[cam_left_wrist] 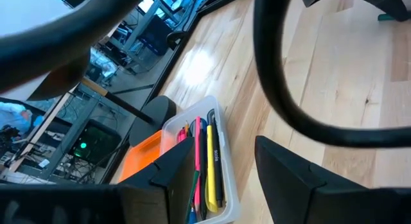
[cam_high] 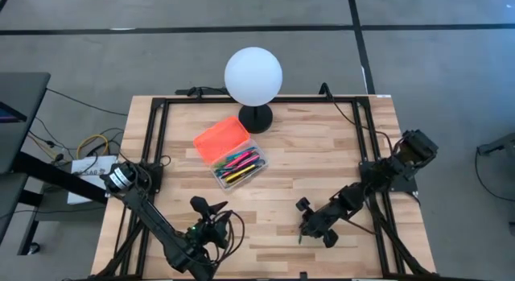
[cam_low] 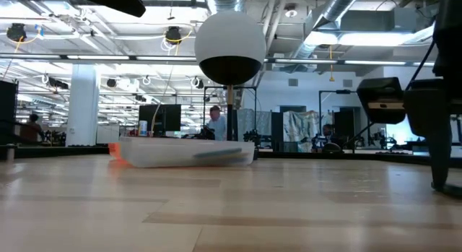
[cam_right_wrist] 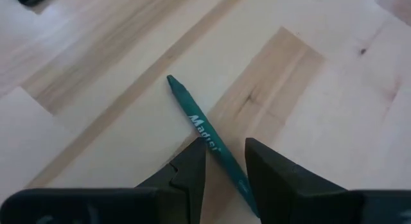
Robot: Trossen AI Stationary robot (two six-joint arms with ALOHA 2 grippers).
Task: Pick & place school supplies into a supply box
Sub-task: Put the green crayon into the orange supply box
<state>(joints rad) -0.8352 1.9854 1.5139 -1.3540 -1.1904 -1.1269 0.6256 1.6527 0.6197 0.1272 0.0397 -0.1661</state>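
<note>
On the left, my left pincer (cam_high: 211, 207) hangs released and idle over the near-left part of the tabletop (cam_high: 322, 152), its fingers spread with nothing between them, looking across at the supply box. That box is a clear pencil case (cam_high: 239, 163) lying a little left of centre, just in front of the dark base of the white globe lamp (cam_high: 253, 76), with its orange lid (cam_high: 220, 138) open on the far-left side. It already holds a bundle of pens and markers (cam_left_wrist: 207, 161), pink, yellow, black and green among them. On the right, my right pincer (cam_high: 306, 223) is down at the near-right part of the tabletop, well apart from the case, and its wrist view shows a green pen (cam_right_wrist: 204, 135) running between the two fingers (cam_right_wrist: 190, 165), which sit on either side of the barrel. I judge they are grasping it or just about to; I cannot tell whether the pen is off the wood. To do this step well, I would make sure the grip is firm and square on the barrel so the pen does not swivel, lift straight up before travelling, then turn the pen to lie along the case's length and release it low over the bundle.
</note>
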